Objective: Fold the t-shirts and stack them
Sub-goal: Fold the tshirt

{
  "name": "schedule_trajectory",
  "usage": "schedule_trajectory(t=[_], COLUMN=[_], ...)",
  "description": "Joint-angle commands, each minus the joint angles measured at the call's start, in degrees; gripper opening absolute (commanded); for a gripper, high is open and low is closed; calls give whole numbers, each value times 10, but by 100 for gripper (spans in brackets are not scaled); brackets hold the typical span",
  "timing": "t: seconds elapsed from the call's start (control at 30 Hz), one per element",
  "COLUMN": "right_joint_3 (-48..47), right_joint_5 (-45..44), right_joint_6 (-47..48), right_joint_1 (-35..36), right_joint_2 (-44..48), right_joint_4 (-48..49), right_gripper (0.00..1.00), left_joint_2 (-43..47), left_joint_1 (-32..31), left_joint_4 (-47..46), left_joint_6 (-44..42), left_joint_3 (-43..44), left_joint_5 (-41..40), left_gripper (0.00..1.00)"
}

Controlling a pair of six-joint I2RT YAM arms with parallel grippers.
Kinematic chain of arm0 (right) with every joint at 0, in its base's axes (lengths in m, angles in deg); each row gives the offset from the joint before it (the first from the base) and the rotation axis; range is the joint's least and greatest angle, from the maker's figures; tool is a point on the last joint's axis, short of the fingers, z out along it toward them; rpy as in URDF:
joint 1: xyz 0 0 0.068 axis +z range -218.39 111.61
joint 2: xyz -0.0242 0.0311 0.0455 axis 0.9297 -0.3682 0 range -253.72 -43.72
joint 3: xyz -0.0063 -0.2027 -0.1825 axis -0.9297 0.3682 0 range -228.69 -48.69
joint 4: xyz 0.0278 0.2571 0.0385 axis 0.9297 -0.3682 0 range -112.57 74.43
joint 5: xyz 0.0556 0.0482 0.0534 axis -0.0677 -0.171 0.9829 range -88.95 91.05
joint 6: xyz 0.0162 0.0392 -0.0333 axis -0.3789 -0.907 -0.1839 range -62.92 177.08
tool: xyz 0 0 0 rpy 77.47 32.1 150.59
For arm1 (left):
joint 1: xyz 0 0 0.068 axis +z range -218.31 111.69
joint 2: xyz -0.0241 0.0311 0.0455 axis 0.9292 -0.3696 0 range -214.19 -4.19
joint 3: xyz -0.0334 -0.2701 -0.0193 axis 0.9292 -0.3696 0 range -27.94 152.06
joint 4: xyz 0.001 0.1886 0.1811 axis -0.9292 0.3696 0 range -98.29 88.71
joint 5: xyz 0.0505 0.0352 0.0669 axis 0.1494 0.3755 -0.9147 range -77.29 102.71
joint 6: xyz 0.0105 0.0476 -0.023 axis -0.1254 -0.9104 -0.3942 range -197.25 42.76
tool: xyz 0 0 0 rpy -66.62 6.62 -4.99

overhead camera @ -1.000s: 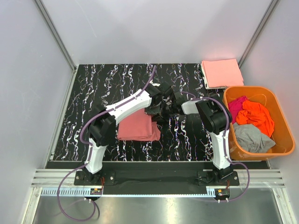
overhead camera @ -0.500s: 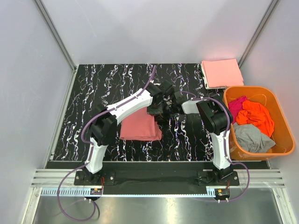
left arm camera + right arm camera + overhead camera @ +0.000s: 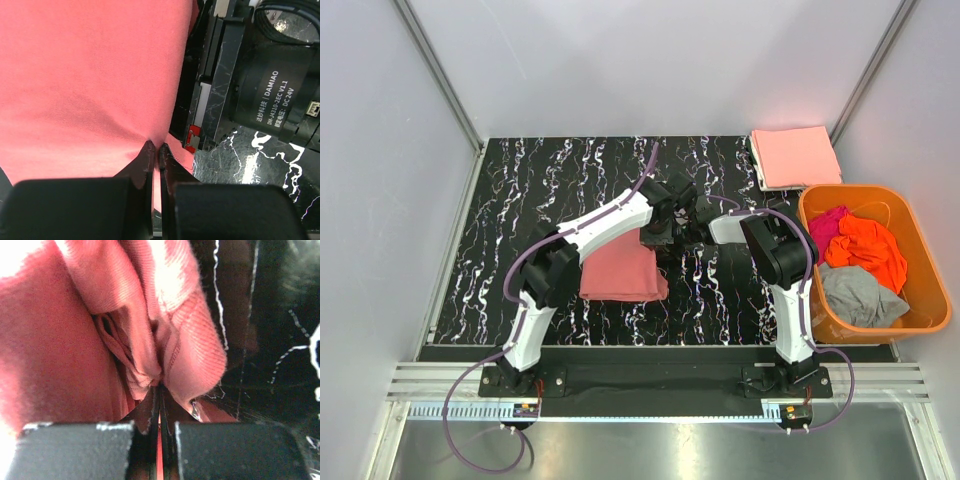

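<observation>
Salmon-pink soft cloth t-shirt (image 3: 622, 270), folded flat, mid-table on black marbled tabletop (image 3: 520, 200). Far edge pinched by left gripper (image 3: 155, 150) and right gripper (image 3: 159, 386), both clamped on cloth (hem bunched in the right). Step, probably: fold the t-shirt where it lies. Next: open both grippers.

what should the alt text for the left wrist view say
The left arm's black jaws are shut on a fold of the salmon-pink t-shirt, which fills most of the view. At right, a black motor housing marked DAMIAO sits above the marbled table.
</observation>
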Motion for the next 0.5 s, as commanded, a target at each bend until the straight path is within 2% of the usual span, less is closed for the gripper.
schedule_trajectory(t=[0.0,0.27,0.47], right_joint_3=[20,23,25], right_joint_5=[-93,-97,-99], right_joint_6=[31,32,32], right_joint_1=[0,1,0], right_joint_2=[-17,-22,-20], right_joint_4=[-63,-64,-64], right_gripper=[0,0,0], left_joint_2=[-6,5,27], left_joint_1=[0,1,9], left_joint_4=[-14,-37,-71], left_joint_6=[-4,-6,4], left_joint_3=[19,9,-35], left_joint_5=[23,52,77], left_gripper=[0,0,0])
